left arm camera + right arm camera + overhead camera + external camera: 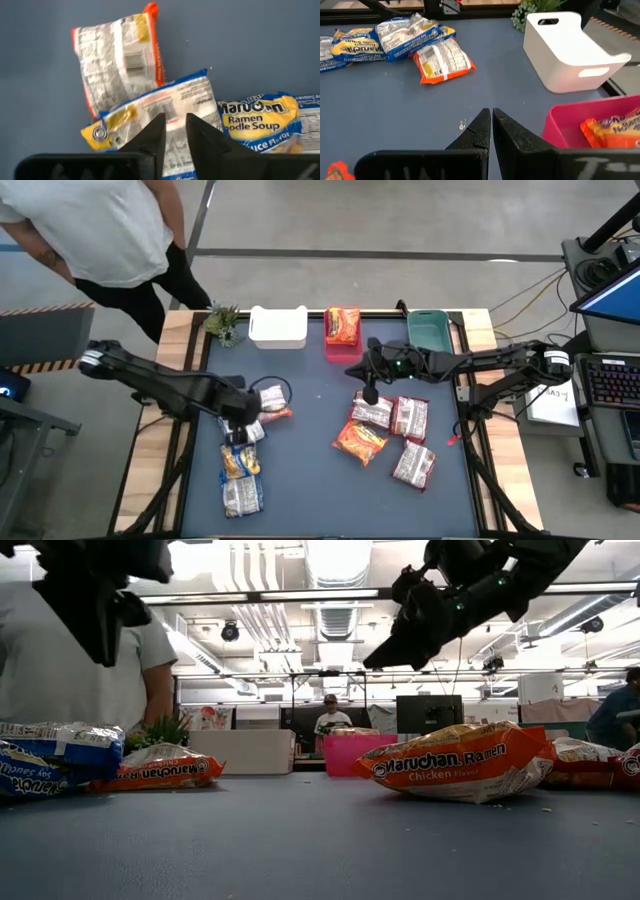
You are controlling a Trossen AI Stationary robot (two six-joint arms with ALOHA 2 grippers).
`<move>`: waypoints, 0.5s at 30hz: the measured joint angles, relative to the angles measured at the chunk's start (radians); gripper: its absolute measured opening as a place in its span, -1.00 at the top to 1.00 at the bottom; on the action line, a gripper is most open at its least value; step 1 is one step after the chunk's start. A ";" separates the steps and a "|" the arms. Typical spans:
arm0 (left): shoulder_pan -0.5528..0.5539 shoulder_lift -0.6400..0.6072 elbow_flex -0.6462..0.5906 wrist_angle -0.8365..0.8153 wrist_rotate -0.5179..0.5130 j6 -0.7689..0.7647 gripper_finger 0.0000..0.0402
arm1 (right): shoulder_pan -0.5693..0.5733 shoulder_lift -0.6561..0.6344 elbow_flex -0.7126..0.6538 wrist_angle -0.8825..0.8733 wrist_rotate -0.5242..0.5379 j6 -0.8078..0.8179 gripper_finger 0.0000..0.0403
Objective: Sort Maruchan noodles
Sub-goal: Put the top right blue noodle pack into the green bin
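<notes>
Your dark tabletop [320, 480] carries white [277, 327], pink [343, 345] and teal bins [430, 332] along twelve o'clock, a plant [222, 323] beside them and a person behind. Noodle packets [385, 435] cluster at four o'clock; more lie at eight. One blue packet [165, 107] is partly hidden under the left pincer [172, 132], which hovers narrowly parted. The right pincer [491, 125] hangs closed, empty, near the pink bin.

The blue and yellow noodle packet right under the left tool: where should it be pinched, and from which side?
Pinch the blue and yellow packet across its near long edge, from straight above. It lies flat, overlapping the orange-edged packet, so a side approach could drag both. The left tool hovers over that edge, slightly parted.
</notes>
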 joint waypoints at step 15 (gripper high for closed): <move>0.000 -0.176 -0.301 0.168 -0.201 -0.167 0.01 | 0.000 0.000 -0.020 0.005 0.000 0.022 0.96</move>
